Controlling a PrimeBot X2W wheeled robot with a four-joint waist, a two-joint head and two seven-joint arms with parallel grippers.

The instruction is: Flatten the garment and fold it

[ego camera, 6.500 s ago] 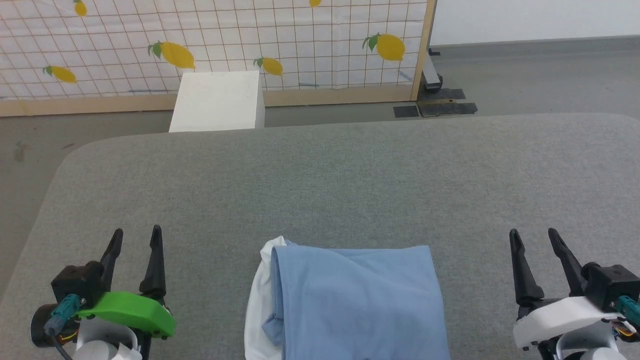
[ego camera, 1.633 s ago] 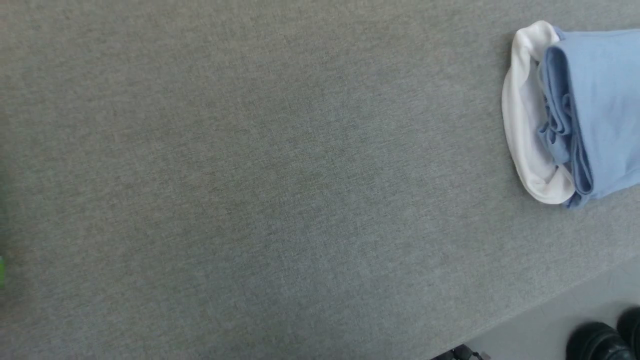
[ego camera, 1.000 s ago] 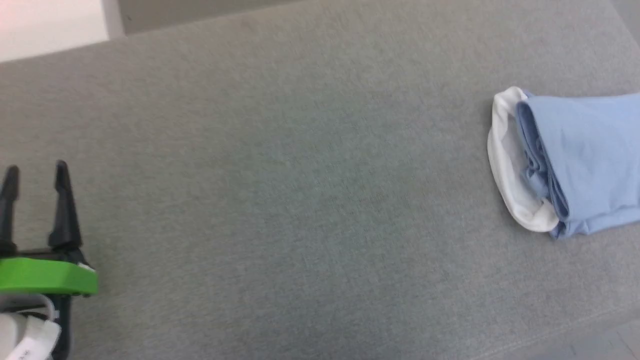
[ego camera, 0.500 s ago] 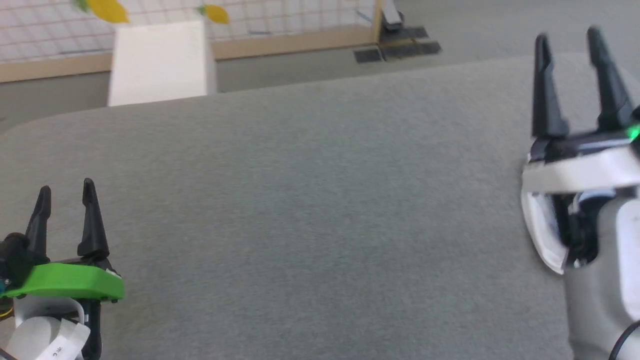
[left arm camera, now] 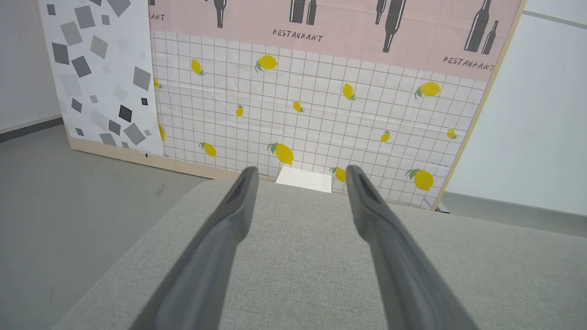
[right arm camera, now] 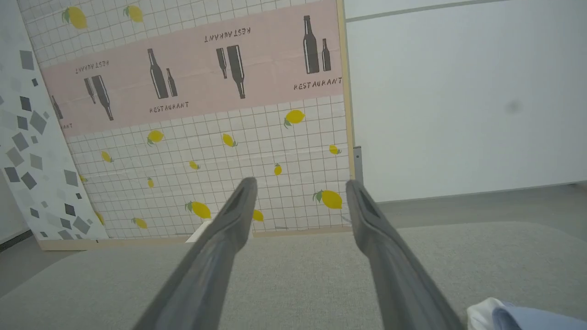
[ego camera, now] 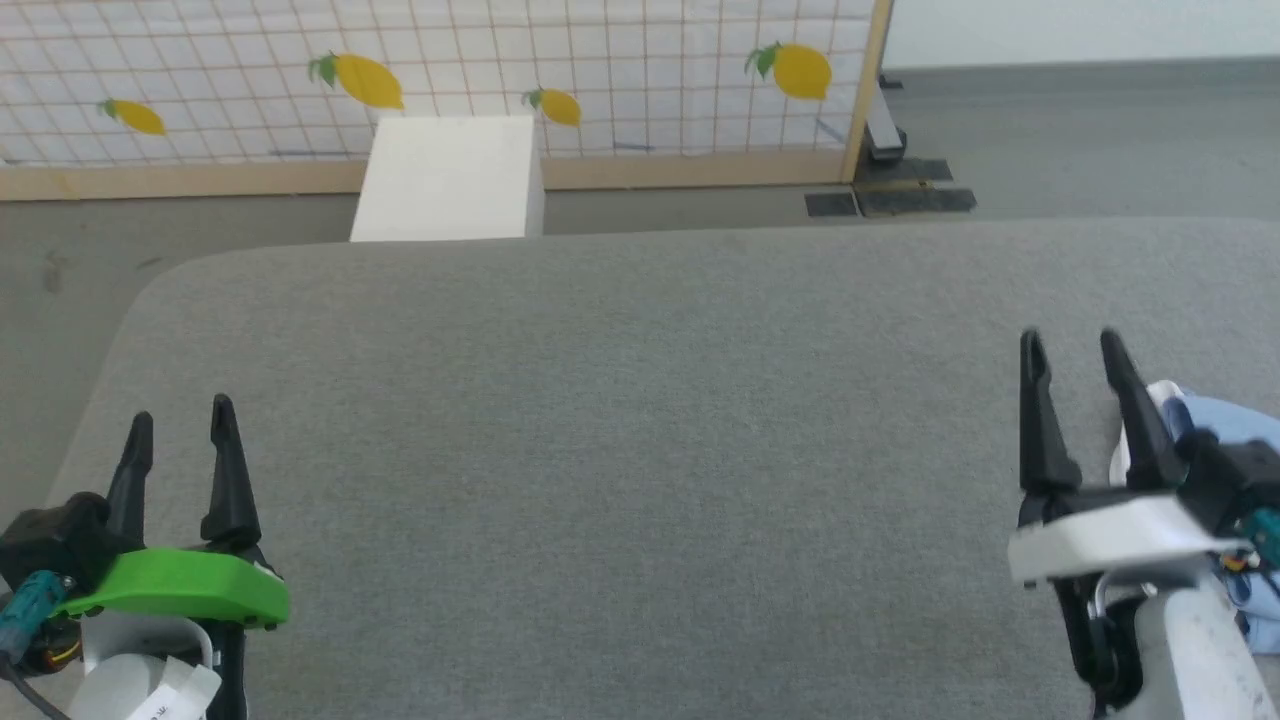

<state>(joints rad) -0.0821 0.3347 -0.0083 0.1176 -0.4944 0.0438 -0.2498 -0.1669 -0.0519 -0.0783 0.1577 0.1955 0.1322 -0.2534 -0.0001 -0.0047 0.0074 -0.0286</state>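
The garment [ego camera: 1225,425] is a folded bundle of light blue fabric with a white edge, lying on the grey table at the far right of the head view, partly hidden behind my right gripper's body. Its corner [right arm camera: 513,317] peeks in at the bottom right of the right wrist view. My right gripper [ego camera: 1070,345] hovers open just left of the garment, nothing between its fingers [right arm camera: 229,224]. My left gripper [ego camera: 180,415] stands open and empty at the lower left, far from the garment, its fingers [left arm camera: 238,201] spread above bare tabletop.
The grey fabric-covered table [ego camera: 620,420] has a rounded far-left corner, with floor beyond its edges. A white box [ego camera: 445,180] stands behind the far edge, before a lemon-patterned tiled screen [ego camera: 450,60] with a wooden frame.
The head camera has swung and lifted, so the whole picture shifted. The right gripper sits lower in the view now, and the garment shows again at the right edge.
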